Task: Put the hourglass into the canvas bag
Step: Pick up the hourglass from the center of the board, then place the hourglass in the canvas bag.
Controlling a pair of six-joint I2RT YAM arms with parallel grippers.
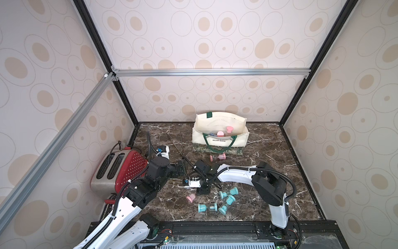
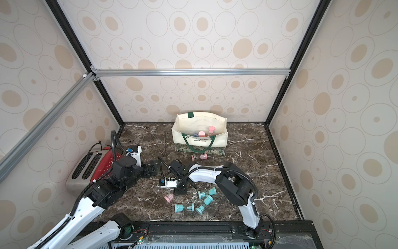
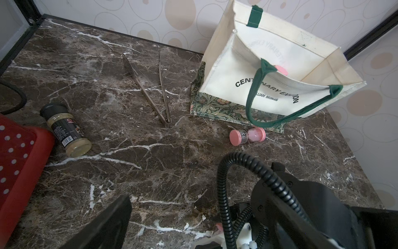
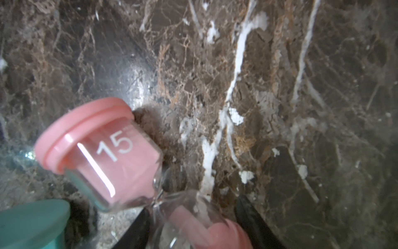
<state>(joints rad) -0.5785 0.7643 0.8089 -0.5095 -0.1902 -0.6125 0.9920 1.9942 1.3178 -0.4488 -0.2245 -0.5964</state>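
Inside oval-patterned walls [image 1: 215, 32], above a dark marble tabletop [image 1: 269, 151], the right arm [image 1: 234, 175] bends low and leftward toward the folded left arm [image 1: 120, 215], whose left gripper [image 1: 180, 169] hangs with fingers [image 3: 107, 224] apart. The canvas bag [image 1: 240, 140] stands open by the back wall; well in front, the right gripper [image 4: 192, 205] pinches a pink hourglass [image 4: 103, 155] beside teal hourglasses [image 1: 230, 199].

Pale wallpaper [image 1: 193, 32] printed with beige ovals and thin rings covers the back wall and both side walls. Black frame posts [image 1: 93, 38] climb the corners. A silver aluminium rail [image 1: 211, 72] crosses the back wall, and a second rail [image 1: 56, 144] slants along the left. Underfoot lies dark brown marble [image 1: 269, 151], white-veined and evenly lit, with soft shadows.
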